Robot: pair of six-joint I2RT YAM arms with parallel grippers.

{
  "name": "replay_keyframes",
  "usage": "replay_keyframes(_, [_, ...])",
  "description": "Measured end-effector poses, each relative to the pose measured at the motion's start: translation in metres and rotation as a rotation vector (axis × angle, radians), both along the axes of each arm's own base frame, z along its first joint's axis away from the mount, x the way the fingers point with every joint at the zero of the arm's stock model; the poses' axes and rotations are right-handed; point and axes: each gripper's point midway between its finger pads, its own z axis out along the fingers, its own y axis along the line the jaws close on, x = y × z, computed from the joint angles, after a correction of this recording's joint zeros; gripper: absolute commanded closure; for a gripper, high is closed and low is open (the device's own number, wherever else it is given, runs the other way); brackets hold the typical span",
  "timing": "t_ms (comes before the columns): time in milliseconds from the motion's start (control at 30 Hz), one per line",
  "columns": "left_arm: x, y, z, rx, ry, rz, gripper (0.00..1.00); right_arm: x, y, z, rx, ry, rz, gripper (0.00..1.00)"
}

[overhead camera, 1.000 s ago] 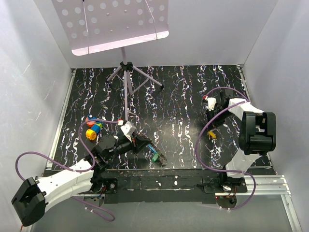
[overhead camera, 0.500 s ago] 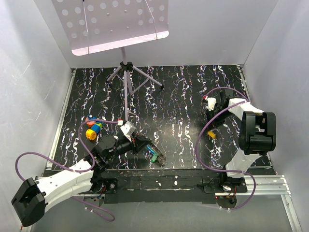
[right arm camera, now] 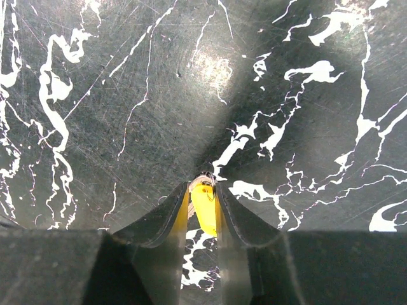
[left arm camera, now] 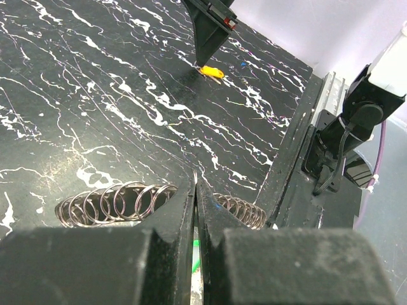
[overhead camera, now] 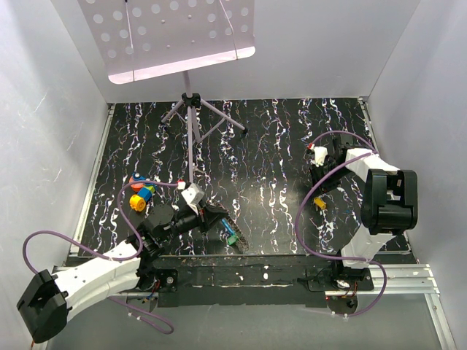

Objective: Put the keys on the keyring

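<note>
Yellow key (right arm camera: 203, 213) between right hand (right arm camera: 202, 189) fingertips; left hand (left arm camera: 195, 190) clamps keyring (left arm camera: 114, 203).

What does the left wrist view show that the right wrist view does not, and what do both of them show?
Only the left wrist view: the left end effector, shut, a coil of metal rings showing on both sides of its tips, and the right arm's base. Only the right wrist view: the right end effector from inside, with its fingers flanking the yellow key. Both: that key, that end effector above it, and the black, white-streaked table.
</note>
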Motion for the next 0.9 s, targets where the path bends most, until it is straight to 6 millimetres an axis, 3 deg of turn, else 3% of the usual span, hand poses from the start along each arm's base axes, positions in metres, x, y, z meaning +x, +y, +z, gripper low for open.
replay_keyframes(200, [-0.001,0.001,0.002,-0.003,-0.002,0.000,1.00,0.001,-0.001,0.002,-0.002,-0.008,-0.004,0.61])
replay_keyframes(367, [-0.003,0.001,0.003,-0.006,-0.005,-0.010,1.00,0.010,-0.008,0.016,-0.012,-0.057,-0.022,0.60])
replay_keyframes(567, [-0.013,-0.007,0.012,-0.025,-0.046,-0.096,1.00,0.023,-0.006,0.065,0.017,-0.219,0.032,0.60])
replay_keyframes(667, [-0.020,-0.017,0.023,-0.033,-0.111,-0.175,1.00,0.018,0.016,0.105,0.125,-0.353,0.178,0.54])
replay_keyframes(767, [-0.023,-0.028,0.034,-0.036,-0.194,-0.251,1.00,-0.004,0.058,0.150,0.295,-0.518,0.395,0.51])
replay_keyframes(900, [-0.020,-0.044,0.046,-0.022,-0.291,-0.328,1.00,-0.066,0.132,0.199,0.570,-0.640,0.756,0.51])
